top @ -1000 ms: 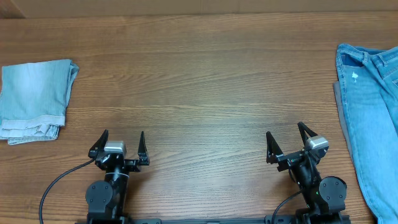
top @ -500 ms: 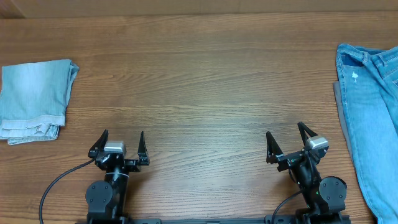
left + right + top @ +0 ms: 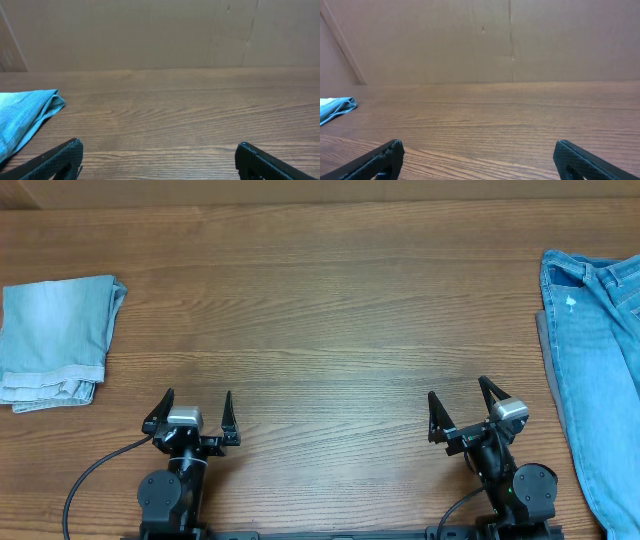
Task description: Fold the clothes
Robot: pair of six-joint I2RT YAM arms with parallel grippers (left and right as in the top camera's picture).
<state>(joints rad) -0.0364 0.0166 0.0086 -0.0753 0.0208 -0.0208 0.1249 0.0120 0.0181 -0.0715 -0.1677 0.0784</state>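
Both pincers parted and empty over the counter.
Left pincer and right pincer gape wide; the folded denim shorts lie flat, up-left of the left pincer, and a blue denim garment lies far to its right.

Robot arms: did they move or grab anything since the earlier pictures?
Nothing visibly changed. The left gripper and right gripper stay open and empty. The folded denim shorts still lie at the left, and the blue denim garment still lies at the right edge.
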